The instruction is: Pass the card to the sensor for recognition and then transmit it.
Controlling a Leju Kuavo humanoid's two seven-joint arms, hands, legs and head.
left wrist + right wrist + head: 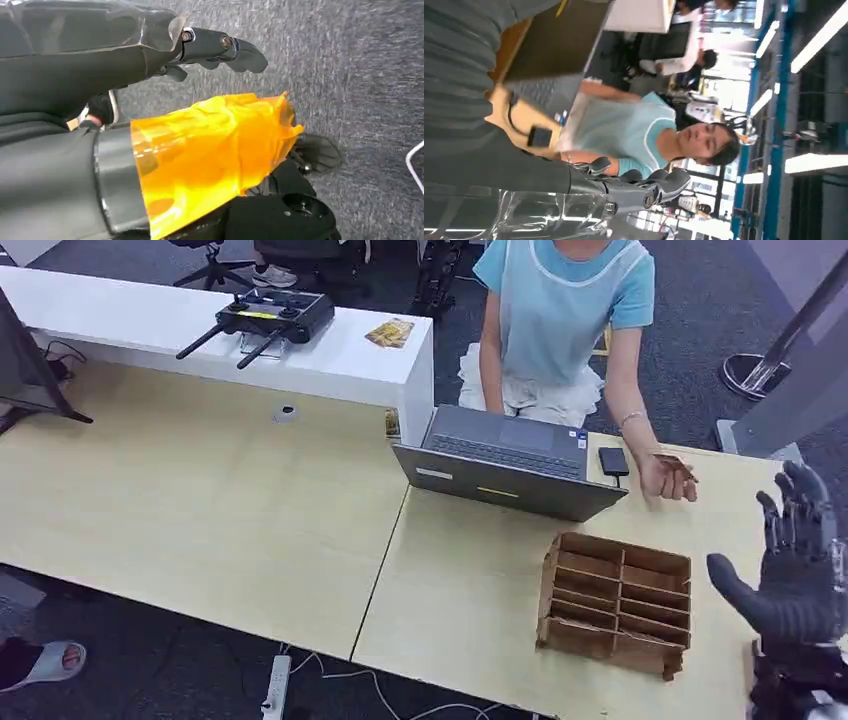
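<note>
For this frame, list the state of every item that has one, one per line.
Grey laptop: open, on the wooden table.
Brown card: held in the person's hand.
Compartmented wooden organizer: lying flat, slots empty.
Right hand: raised, fingers spread, holding nothing.
Left hand: holding nothing.

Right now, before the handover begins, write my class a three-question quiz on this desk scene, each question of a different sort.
1. True or false: the robot's right hand already holds the card.
2. What lies on the desk beside the laptop: A a phone, B a small black device, C a cup?
3. Fill in: the wooden organiser stands nearest the robot's ___ hand.

Key: 1 false, the person's hand holds it; 2 B; 3 right.
</note>
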